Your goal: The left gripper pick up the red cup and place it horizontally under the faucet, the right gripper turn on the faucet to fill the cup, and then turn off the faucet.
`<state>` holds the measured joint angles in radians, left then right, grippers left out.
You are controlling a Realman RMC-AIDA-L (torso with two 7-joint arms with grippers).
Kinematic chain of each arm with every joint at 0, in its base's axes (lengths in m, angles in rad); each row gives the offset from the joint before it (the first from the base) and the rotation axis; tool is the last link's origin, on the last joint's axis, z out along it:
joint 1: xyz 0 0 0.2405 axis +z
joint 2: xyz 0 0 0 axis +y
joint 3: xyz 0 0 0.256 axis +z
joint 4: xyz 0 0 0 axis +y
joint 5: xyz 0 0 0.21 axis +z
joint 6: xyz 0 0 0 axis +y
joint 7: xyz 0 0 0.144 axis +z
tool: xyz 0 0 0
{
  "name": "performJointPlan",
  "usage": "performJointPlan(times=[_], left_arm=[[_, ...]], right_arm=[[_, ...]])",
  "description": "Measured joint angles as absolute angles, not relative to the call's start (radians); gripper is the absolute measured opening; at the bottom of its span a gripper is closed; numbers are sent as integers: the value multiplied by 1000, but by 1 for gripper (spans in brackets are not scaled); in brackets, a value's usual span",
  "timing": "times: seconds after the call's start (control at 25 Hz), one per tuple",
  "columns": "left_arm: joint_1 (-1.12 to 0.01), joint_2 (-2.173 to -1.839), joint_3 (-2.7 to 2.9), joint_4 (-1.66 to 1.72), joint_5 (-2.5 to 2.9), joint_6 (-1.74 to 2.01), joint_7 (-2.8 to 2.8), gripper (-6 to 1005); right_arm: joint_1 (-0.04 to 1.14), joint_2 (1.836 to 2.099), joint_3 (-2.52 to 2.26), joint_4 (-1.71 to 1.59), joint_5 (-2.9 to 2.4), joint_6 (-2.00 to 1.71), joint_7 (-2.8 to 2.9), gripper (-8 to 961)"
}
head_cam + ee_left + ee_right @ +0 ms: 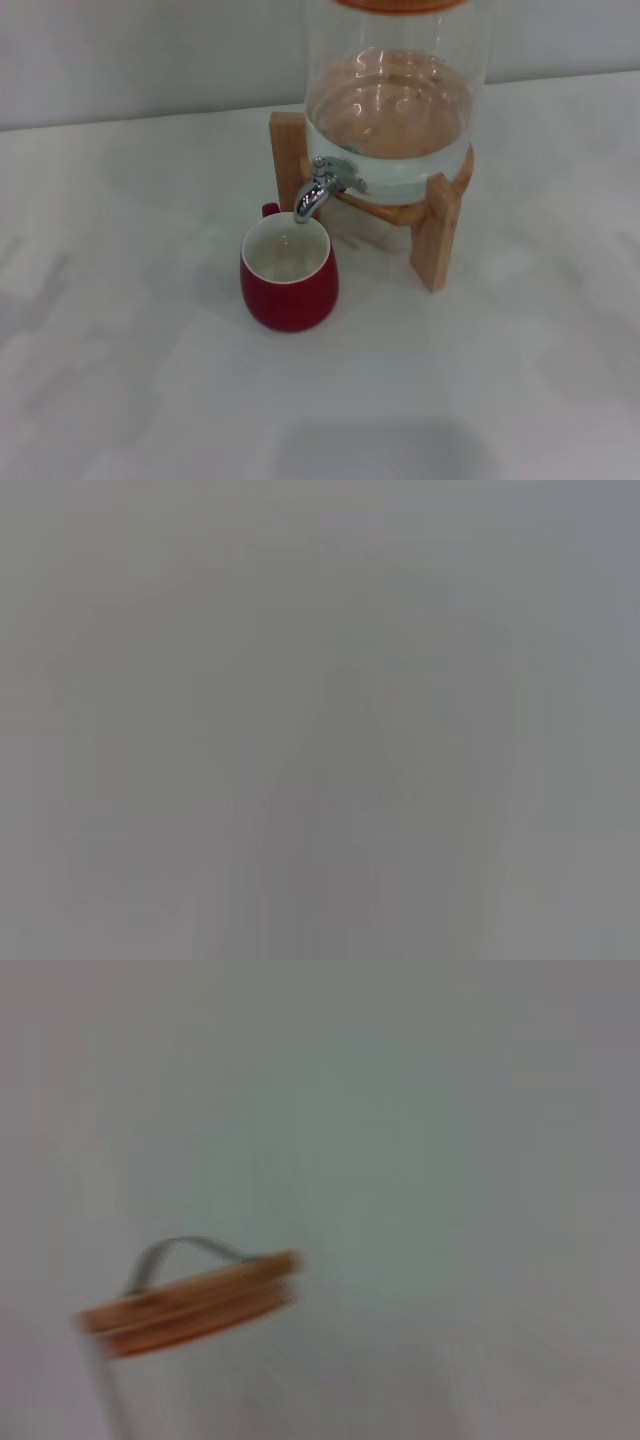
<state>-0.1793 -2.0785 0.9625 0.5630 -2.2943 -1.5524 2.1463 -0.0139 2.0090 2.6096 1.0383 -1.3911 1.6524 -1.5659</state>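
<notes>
The red cup (289, 268) stands upright on the white table, its cream inside facing up, its small handle at the back. Its mouth sits right under the spout of the chrome faucet (322, 185). The faucet is fitted to a clear glass jar (395, 90) with water in its bottom, resting on a wooden stand (432, 225). Neither gripper shows in the head view. The left wrist view shows only flat grey. The right wrist view shows the jar's wooden lid (190, 1303) with a metal handle, and none of its own fingers.
The white table (120, 330) spreads around the cup and stand. A pale wall runs behind the jar. A soft shadow lies on the table at the near edge (380, 455).
</notes>
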Motion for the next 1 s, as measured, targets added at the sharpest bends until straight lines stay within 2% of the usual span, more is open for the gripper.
performJointPlan(times=[0.36,0.64,1.0], left_arm=[[-202,-2078,957,560,-2295,-1503,2144,712],[-209,-2077,958,559,-2293,-1486,2121,713],[-210,-2077,959,563,-2293,-1477,2117,715]], right_arm=[[-9,2009,2368,1224,-1406,1707,-1454,724],[49,2009,2139,1379,-1485,1655,-1360,724],[61,2009,1855,1538,-1614,1389,-1250,724]])
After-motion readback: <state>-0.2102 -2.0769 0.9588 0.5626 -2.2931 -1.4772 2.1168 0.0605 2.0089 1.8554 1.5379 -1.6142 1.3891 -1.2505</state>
